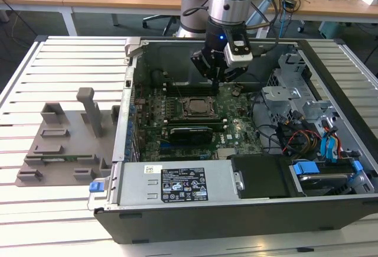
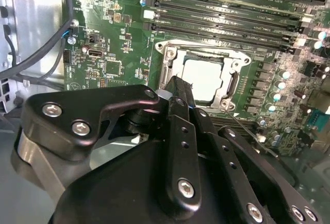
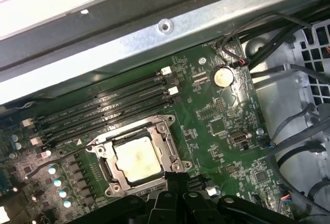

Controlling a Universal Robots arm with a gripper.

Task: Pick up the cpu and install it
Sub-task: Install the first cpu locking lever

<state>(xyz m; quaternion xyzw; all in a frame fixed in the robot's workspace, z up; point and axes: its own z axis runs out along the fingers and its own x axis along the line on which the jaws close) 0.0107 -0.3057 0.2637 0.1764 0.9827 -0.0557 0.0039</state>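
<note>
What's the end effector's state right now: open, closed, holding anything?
End effector: closed, holding nothing, tips by the socket edge; the cpu lies in the socket.

the pale silver cpu point(image 2: 202, 79) is seen lying flat inside the metal socket frame point(image 2: 166, 64) on the green motherboard point(image 2: 118, 44). the black gripper point(image 2: 178, 87) is seen at the frame's edge, just beside the cpu. long memory slots point(image 2: 221, 15) are lined up beyond the socket, and dark cables point(image 2: 65, 2) are draped along the board's side.
</note>
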